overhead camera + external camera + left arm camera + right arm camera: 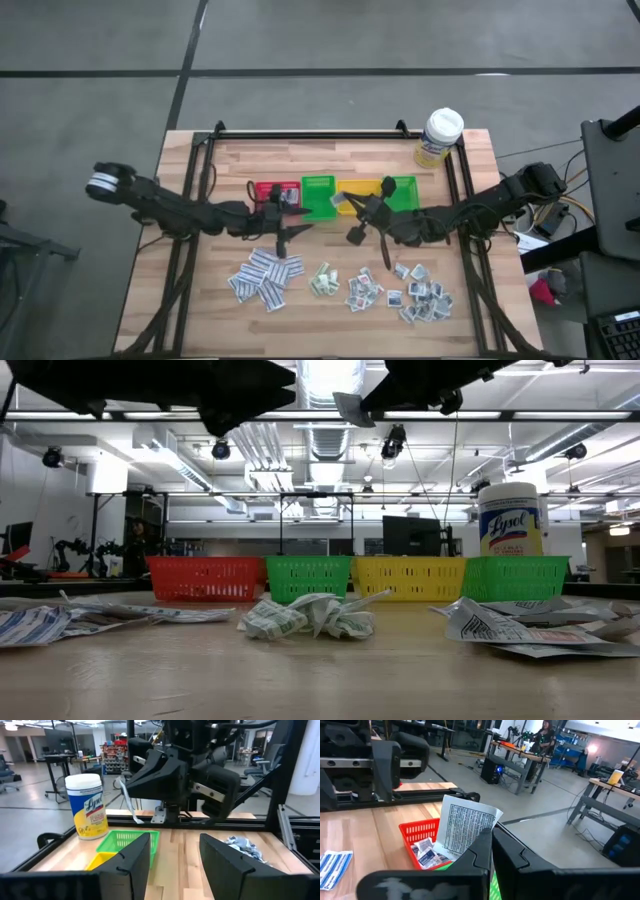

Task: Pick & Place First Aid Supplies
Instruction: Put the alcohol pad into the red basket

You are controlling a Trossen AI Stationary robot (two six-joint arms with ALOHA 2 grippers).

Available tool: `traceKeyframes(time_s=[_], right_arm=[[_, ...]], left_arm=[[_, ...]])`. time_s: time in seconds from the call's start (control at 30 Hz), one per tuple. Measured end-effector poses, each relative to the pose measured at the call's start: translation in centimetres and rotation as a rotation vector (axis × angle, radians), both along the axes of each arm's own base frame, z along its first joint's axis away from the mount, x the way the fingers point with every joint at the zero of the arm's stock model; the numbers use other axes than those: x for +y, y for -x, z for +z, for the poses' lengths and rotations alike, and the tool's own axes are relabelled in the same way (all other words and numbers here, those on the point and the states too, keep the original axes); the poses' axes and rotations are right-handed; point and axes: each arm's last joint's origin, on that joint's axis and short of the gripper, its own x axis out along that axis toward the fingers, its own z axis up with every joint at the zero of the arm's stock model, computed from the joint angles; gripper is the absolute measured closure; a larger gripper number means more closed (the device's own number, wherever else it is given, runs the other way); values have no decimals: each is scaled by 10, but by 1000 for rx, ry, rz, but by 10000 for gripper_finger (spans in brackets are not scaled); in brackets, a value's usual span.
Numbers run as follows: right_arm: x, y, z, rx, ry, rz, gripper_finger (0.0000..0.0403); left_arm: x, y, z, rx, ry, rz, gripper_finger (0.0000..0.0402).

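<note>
From above, the first aid packets (pixel 340 285) are seen spread in piles on the near half of the wooden table (pixel 200 300), handy for sorting into the bin row (pixel 335 194) behind them. The left gripper (pixel 283 240) is held by the red and left green bins, the right gripper (pixel 355 232) near the yellow bin (pixel 357 189).

At table height, crumpled packets (pixel 310 615) are seen before the bins.

In the left wrist view, its fingers (pixel 130 862) stand apart, empty.

In the right wrist view, a printed white packet (pixel 465 827) is clamped between closed fingers (pixel 477 852) near the yellow bin.

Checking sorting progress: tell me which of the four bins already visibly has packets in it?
The red bin, at the row's end farthest from the Lysol bottle; white packets lie inside.
</note>
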Motion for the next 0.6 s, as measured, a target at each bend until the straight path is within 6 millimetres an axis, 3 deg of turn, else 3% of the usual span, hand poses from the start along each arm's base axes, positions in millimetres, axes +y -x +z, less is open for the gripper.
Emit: traceKeyframes(time_s=[0.4, 0.6], right_arm=[[5, 1, 1, 6, 18, 20, 394], [5, 1, 1, 13, 28, 22, 394]], left_arm=[[6, -38, 5, 3, 39, 66, 232], [9, -47, 7, -8, 80, 76, 232]])
